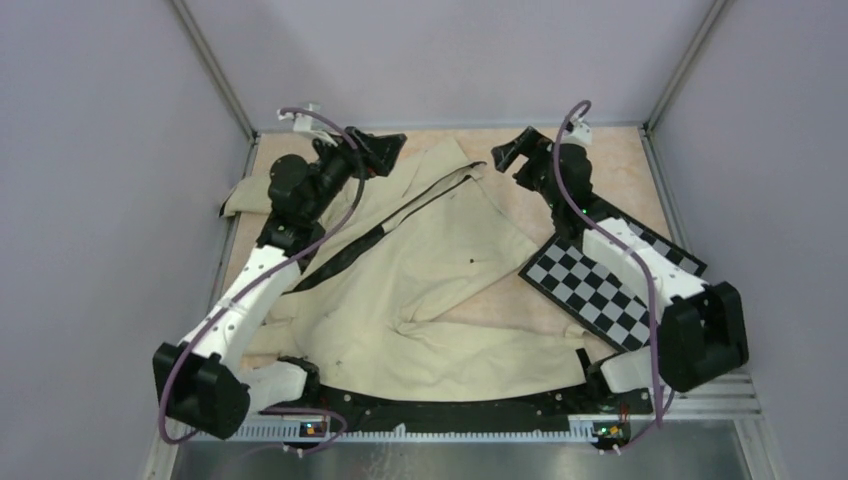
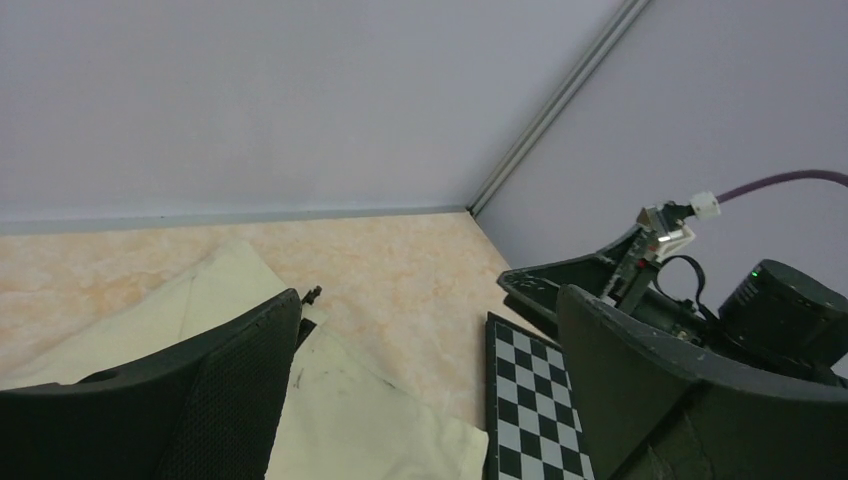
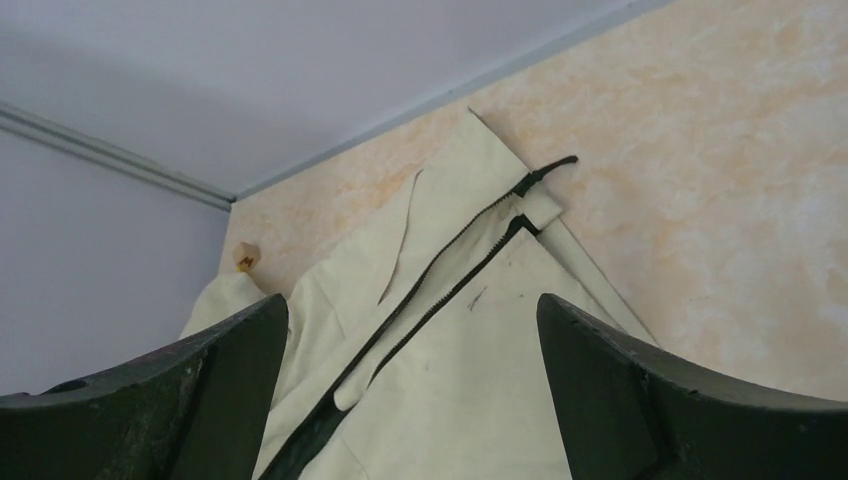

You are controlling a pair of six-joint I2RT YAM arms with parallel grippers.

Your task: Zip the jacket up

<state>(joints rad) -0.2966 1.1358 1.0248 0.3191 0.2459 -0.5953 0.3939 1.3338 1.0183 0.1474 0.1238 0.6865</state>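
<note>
Peach marbled surface (image 1: 620, 160) under lilac walls, wrinkled cream fabric jacket (image 1: 440, 290) spread across its middle, long black zipper strip (image 3: 450, 255) lying unjoined. Left hand (image 1: 385, 150) and right hand (image 1: 512, 155) both spread wide, empty, near zipper's far end. Likely trouble: slack cloth bunching or pull tab slipping if fabric not pinned taut; black-and-white checkerboard panel (image 1: 590, 290) just beside jacket's right edge, crowding right arm.

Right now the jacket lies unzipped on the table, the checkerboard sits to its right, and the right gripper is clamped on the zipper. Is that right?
No. The right gripper is open and holds nothing: the right wrist view shows it spread wide, clear of the zipper. The jacket does lie unzipped on the table, with the checkerboard to its right.
</note>
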